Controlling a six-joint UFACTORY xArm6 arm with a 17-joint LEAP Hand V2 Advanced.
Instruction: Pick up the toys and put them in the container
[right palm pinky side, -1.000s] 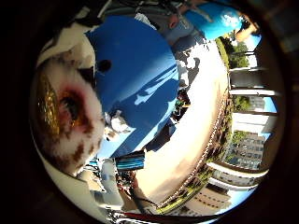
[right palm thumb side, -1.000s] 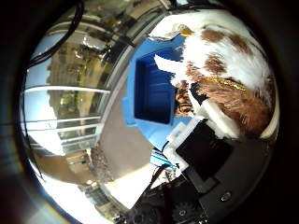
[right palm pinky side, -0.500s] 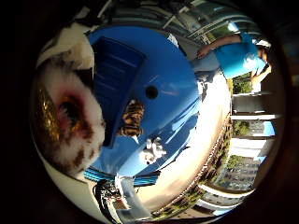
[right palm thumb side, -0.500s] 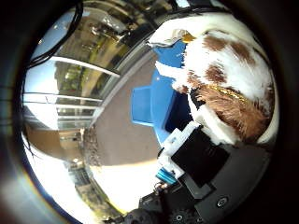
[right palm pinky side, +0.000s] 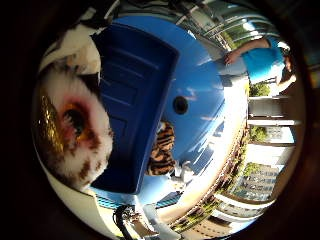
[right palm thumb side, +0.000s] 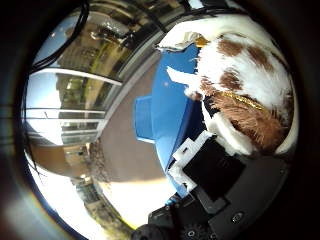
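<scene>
Against the palm, the robot hand (right palm thumb side: 210, 175) clutches a plush toy (right palm thumb side: 245, 95) above the blue container (right palm pinky side: 135, 110).

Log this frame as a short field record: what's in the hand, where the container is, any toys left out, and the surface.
held toy: white and brown plush toy, close against the palm
hand: right hand, holding the plush; finger curl not clearly visible
container: dark blue bin, on the table, open
loose toy: striped tiger toy, lying beside the bin's wall
surface: round blue table

The hand (right palm thumb side: 215, 170), carrying the plush toy (right palm pinky side: 70, 135), has apparently moved over the blue container (right palm pinky side: 135, 115).
</scene>
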